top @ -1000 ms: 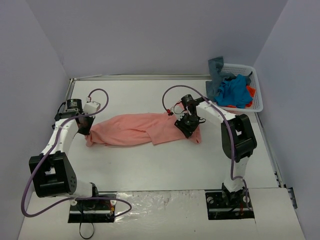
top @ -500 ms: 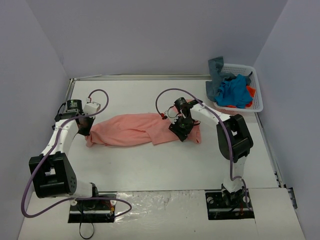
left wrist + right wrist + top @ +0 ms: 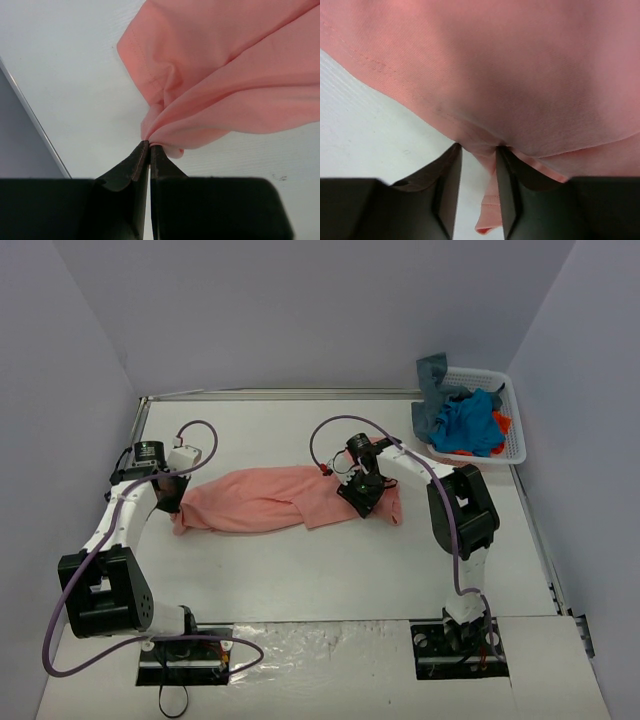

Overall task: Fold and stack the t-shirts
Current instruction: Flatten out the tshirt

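A salmon-pink t-shirt lies stretched left to right across the middle of the table. My left gripper is at its left end, shut on a bunched edge of the cloth, with the jaws pressed together. My right gripper sits on the shirt's right end. Its jaws stand a little apart, with a fold of pink cloth hanging between them and bare table showing beside it. More t-shirts fill the basket: a bright blue one, a slate grey-blue one and an orange-red one.
The white lattice basket stands at the back right corner against the wall. A metal rail runs along the table's far edge, and walls close in on the left and right. Purple cables loop over both arms.
My right gripper has slid a little to the left over the shirt's right end, and its jaws have narrowed around the fold. The left gripper and the shirt's left end have not moved.
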You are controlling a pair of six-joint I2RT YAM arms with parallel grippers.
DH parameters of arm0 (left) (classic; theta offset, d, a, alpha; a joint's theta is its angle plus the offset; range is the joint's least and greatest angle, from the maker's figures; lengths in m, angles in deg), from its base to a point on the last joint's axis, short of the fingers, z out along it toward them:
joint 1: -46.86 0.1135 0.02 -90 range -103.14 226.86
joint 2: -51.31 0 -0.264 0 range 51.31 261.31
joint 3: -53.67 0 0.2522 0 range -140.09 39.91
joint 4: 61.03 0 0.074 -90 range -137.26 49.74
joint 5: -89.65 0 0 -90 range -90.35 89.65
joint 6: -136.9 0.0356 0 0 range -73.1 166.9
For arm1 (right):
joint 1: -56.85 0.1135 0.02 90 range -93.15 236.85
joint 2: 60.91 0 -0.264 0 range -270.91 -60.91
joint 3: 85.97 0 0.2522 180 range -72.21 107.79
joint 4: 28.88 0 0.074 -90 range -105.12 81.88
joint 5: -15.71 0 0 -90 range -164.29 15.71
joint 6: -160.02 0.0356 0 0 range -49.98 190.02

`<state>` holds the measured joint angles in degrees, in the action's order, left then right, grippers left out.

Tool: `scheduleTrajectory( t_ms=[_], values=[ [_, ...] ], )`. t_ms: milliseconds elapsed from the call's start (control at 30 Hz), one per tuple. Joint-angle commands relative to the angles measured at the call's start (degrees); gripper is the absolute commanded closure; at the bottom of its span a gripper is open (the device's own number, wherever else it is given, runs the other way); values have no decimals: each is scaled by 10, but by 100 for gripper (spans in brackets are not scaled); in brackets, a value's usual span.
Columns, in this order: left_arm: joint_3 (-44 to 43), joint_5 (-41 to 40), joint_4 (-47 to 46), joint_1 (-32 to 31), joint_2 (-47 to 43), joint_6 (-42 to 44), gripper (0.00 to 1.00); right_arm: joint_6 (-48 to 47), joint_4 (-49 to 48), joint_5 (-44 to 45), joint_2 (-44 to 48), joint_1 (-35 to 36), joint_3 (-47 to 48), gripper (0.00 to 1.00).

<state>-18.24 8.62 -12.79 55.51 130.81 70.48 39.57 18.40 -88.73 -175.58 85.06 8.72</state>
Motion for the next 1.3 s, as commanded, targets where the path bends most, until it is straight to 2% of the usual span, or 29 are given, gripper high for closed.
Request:
scheduleTrajectory(
  t_ms=[0,167,300,600,767,933,1133,1267],
  values=[
    [1,-3,-3,-3,-23,-2,97,-2,21,-15,18,0,11,73],
    [-1,3,-4,-3,-19,-6,98,-4,20,-9,25,-1,-1,92],
    [1,7,-5,-3,-17,-8,98,-4,19,-5,23,-1,-5,100],
    [-1,0,-2,-3,-25,-5,98,6,17,16,50,-7,5,100],
    [-26,-11,-1,-3,-29,-12,98,10,19,43,100,-54,63,100],
    [-60,-17,-4,-3,-16,-32,98,13,19,46,107,-107,135,100],
    [-189,-13,17,-7,16,-79,98,20,35,76,74,-120,274,100],
    [-264,5,41,-12,1,-93,98,36,48,47,104,-121,310,100]
  ],
)
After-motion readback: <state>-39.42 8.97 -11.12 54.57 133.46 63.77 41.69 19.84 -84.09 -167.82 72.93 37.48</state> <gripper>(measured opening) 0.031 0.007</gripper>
